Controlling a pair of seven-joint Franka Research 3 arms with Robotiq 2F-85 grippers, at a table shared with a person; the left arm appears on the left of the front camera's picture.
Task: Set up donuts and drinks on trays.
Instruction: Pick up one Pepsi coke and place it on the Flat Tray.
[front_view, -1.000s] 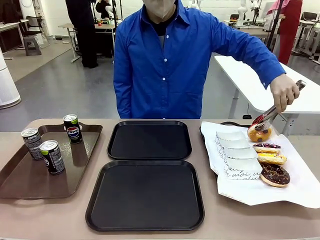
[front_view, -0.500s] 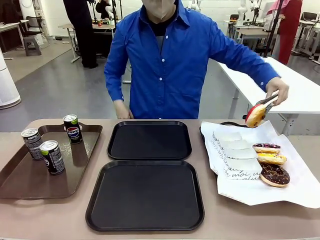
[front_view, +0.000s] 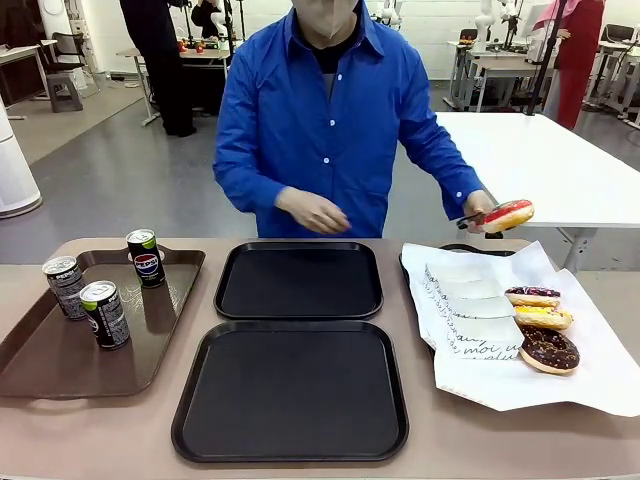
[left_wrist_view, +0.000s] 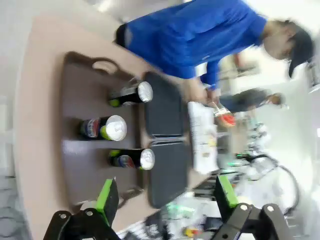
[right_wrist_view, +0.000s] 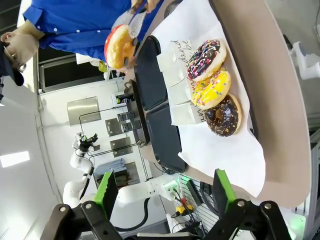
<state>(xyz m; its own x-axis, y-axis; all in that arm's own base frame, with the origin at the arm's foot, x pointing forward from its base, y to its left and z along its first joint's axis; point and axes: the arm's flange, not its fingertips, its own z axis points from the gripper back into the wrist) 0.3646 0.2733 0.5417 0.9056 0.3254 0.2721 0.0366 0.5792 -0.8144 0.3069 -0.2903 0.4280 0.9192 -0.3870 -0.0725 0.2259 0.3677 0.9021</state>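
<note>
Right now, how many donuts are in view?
4. One red-frosted donut is held in the person's tongs; three lie in a row on the white paper: sprinkled chocolate, yellow, dark chocolate. None looks hidden.

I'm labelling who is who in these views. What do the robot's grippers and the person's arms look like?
The left gripper and the right gripper each have black, angular jointed fingers tipped with bright green pads. The person wears a bright blue button-up shirt with small white buttons; its long sleeves reach the wrists, and the hands are ungloved.
</note>
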